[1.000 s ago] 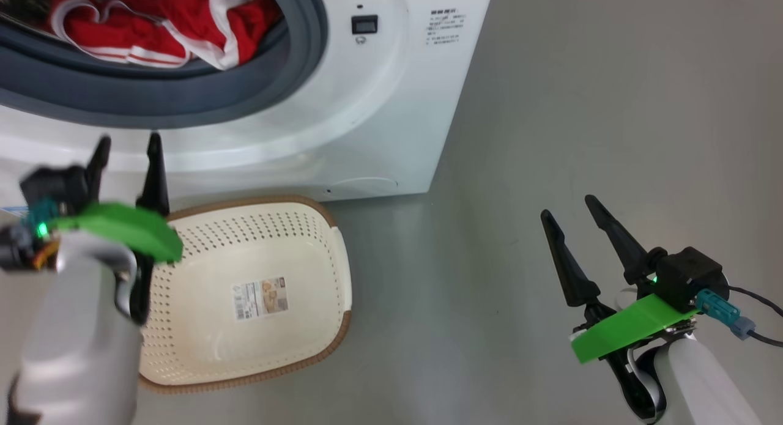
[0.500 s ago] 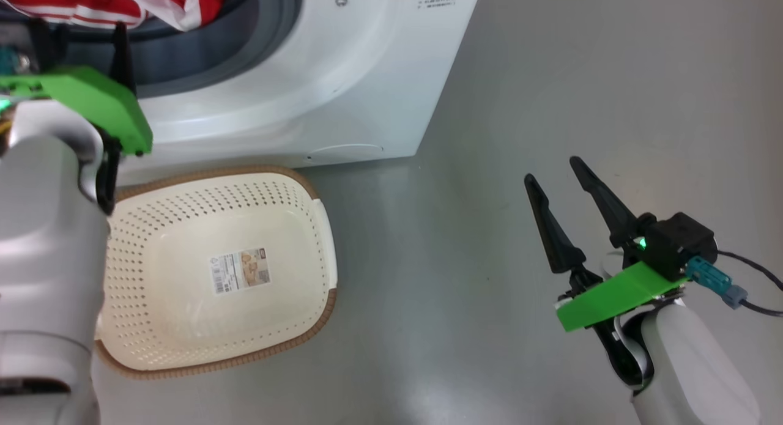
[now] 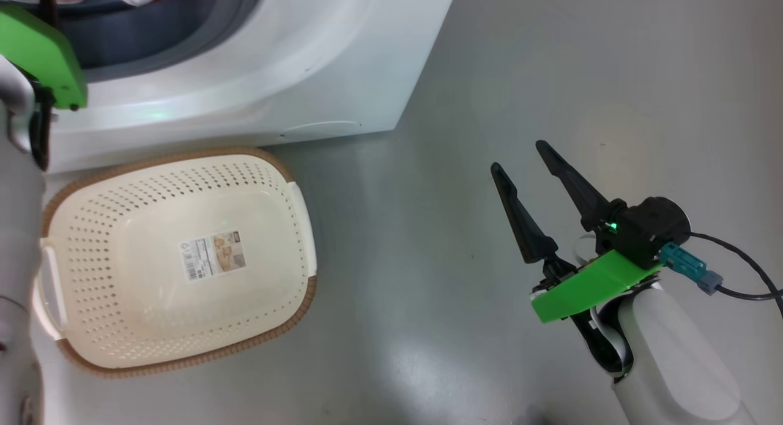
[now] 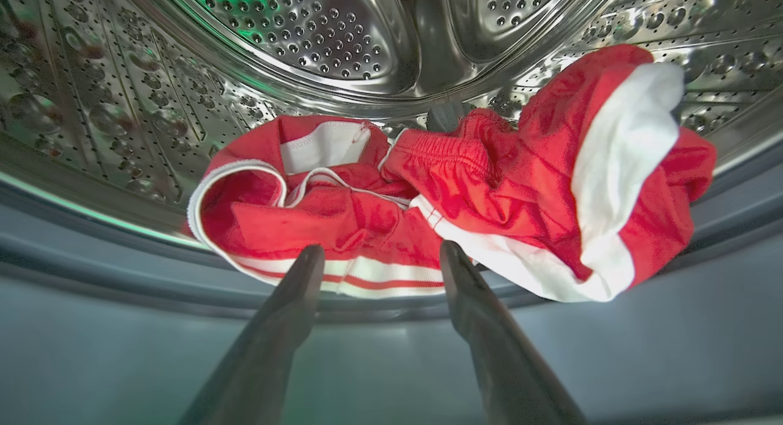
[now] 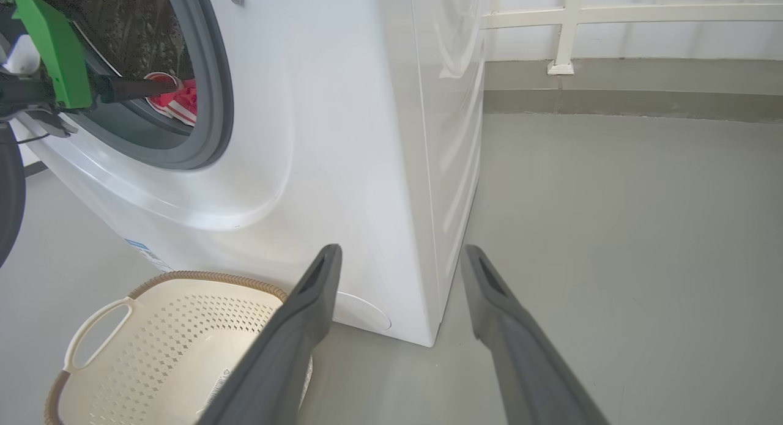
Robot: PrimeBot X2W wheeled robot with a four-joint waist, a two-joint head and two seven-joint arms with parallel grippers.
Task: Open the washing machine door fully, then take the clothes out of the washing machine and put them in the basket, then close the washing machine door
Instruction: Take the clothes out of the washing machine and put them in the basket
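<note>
Red clothes (image 4: pixel 428 192) right ahead now: my left gripper (image 4: pixel 380 249) has pushed into the washing machine (image 3: pixel 306 58), jaws apart; right gripper (image 3: pixel 519 156) waits spread over the floor (image 3: pixel 428 241).

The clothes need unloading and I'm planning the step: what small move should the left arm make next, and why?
Probably ease the left gripper forward a little and close: its jaws stand open, framing the striped hem of the clothes inside the washing machine, and the basket stands empty on the floor.
</note>
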